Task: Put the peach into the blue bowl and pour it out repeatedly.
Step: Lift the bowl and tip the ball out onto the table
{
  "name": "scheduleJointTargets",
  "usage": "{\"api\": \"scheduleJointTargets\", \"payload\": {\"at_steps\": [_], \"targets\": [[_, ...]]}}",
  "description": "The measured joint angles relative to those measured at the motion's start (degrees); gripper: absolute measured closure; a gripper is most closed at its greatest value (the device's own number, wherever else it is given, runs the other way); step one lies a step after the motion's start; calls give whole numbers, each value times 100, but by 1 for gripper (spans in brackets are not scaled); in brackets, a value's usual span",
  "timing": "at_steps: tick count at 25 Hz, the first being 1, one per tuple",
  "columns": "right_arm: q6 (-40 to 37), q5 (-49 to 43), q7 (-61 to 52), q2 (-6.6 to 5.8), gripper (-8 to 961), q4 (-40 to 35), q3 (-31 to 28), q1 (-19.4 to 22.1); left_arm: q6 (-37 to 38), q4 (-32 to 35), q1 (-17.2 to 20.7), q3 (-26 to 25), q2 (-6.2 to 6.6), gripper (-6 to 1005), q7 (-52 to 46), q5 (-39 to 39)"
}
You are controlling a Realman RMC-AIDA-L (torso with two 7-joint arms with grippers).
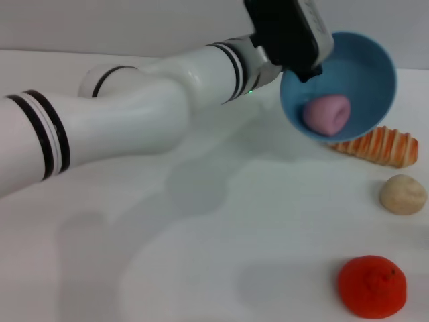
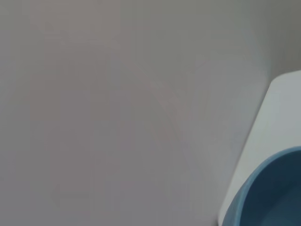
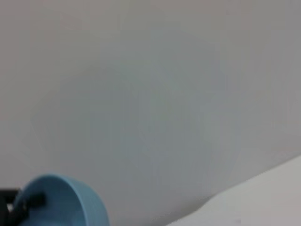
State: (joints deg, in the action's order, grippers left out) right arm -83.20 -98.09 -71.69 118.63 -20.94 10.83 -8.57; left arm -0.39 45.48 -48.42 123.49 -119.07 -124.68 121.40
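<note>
My left arm reaches across the head view to the blue bowl (image 1: 362, 60). My left gripper (image 1: 306, 67) is shut on the bowl's near rim and holds it raised above the table, tipped on its side with the opening facing me. The pink-purple peach (image 1: 326, 114) lies inside, against the lower wall. The bowl's rim shows in the left wrist view (image 2: 268, 193). The bowl also shows far off in the right wrist view (image 3: 66, 200), with the dark left gripper (image 3: 19, 202) at its edge. My right gripper is out of view.
On the white table (image 1: 234, 235), an orange-striped bread-like toy (image 1: 382, 146) lies under the bowl at the right. A beige round lump (image 1: 403, 194) sits nearer to me, and an orange-red fruit (image 1: 372, 286) sits at the front right.
</note>
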Motion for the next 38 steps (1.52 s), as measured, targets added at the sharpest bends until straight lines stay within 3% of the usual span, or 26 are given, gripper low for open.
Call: {"api": "scheduleJointTargets", "payload": {"at_steps": [5, 10, 19, 27, 34, 38], "targets": [[24, 5, 180, 7, 433, 304, -98, 54, -788, 215, 200, 547, -2, 1001, 826, 289], [-184, 8, 182, 4, 434, 402, -178, -21, -1766, 122, 376, 1423, -3, 1001, 1979, 457], [-198, 10, 185, -5, 435, 417, -189, -127, -2825, 49, 711, 2118, -2, 1000, 2619, 673], [-169, 10, 190, -7, 437, 419, -196, -176, -3536, -82, 912, 2350, -2, 1000, 2663, 961], [-169, 10, 192, -7, 438, 421, -196, -195, -3608, -93, 934, 2385, -2, 1000, 2619, 954], [-169, 0, 132, -14, 438, 389, -178, -205, -3563, -64, 922, 2242, -2, 1001, 2061, 560]]}}
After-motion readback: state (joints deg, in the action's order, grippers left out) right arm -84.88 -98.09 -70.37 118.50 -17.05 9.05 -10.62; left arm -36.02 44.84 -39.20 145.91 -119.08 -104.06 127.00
